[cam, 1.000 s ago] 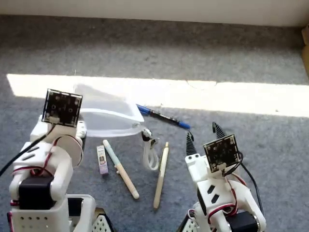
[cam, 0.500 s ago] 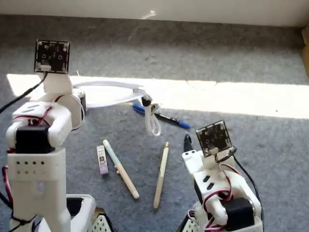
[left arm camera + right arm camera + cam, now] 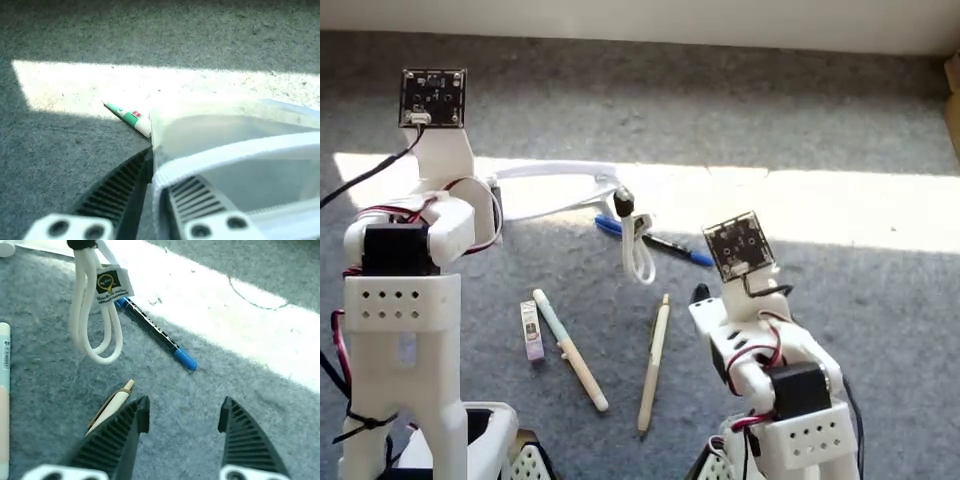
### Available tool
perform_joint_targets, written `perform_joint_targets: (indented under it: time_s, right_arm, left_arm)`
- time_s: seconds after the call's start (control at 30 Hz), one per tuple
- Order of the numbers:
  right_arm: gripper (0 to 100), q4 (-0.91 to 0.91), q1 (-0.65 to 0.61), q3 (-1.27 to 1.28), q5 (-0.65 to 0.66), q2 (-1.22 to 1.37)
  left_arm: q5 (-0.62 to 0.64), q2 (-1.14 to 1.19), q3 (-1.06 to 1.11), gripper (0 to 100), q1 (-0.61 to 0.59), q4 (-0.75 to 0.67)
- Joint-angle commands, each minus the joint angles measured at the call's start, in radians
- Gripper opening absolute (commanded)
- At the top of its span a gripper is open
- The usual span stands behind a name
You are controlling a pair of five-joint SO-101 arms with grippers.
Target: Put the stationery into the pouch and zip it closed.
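My left gripper is shut on the white zip edge of the clear pouch, holding it up off the carpet. From above, the pouch hangs beside the raised left arm, its white strap loop dangling. My right gripper stands open low over the carpet, just short of the beige pen. The blue pen and the strap loop lie beyond it. On the carpet lie the beige pen, a mint-and-beige pen and a small lilac eraser.
A green-and-white pen lies on the carpet past the pouch's corner. A bright strip of sunlight crosses the grey carpet. Both arm bases stand at the near edge. A brown object sits at the far right.
The left arm has shifted a little and turned with the pouch, its strap still dangling. The right arm has lowered and turned slightly left, toward the beige pen.
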Motion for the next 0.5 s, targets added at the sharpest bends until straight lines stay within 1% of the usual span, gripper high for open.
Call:
perform_joint_targets:
  time_s: [0.0, 0.2, 0.33, 0.47]
  right_arm:
    - [21.7, -0.021, 0.01, -0.143, 0.005, 0.171]
    - [22.0, -0.015, 0.007, -0.364, 0.011, 0.46]
    - [22.1, -0.015, 0.004, -0.467, 0.017, 0.644]
    - [22.1, -0.015, 0.002, -0.533, 0.109, 0.816]
  left_arm:
    - [0.005, 0.004, 0.022, 1, -0.042, 0.003]
    - [0.005, 0.004, 0.059, 1, -0.048, -0.002]
    - [0.005, 0.004, 0.07, 1, -0.048, -0.003]
    - [0.003, 0.004, 0.079, 1, -0.048, -0.003]
